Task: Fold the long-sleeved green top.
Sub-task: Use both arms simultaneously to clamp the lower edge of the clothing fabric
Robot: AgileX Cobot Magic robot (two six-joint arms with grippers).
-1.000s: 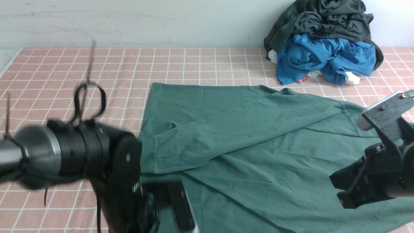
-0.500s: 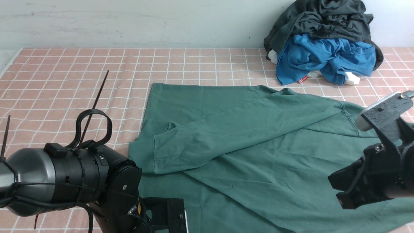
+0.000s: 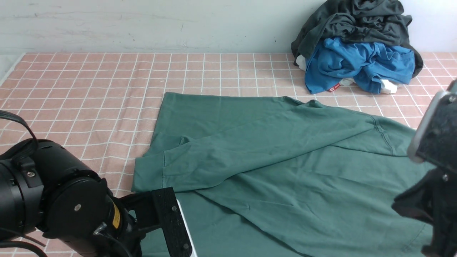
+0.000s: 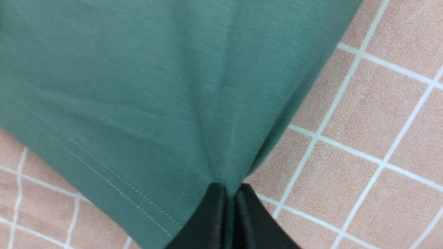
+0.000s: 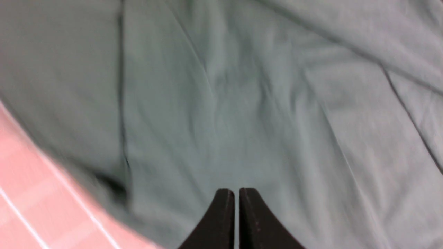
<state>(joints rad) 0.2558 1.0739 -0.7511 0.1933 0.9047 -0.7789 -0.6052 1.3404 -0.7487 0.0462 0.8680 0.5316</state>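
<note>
The green long-sleeved top (image 3: 267,160) lies spread on the pink checked cloth, with one sleeve folded across its body toward the left. My left gripper (image 4: 231,188) is shut on the top's stitched hem edge (image 4: 138,86), which bunches into the jaws near the front left. My right gripper (image 5: 236,191) has its jaws almost together with nothing in the thin gap. In the front view the right arm (image 3: 433,142) looms large at the right edge and the left arm (image 3: 64,203) at the lower left. The chest logo is hidden.
A pile of clothes sits at the back right against the wall, with a dark grey-black garment (image 3: 357,21) on top of a bright blue one (image 3: 357,64). Pink checked cloth (image 3: 89,78) is bare to the left of the top.
My left arm has risen and drawn back toward the camera, pulling the hem corner leftward and nearer. My right arm has risen and come closer to the camera.
</note>
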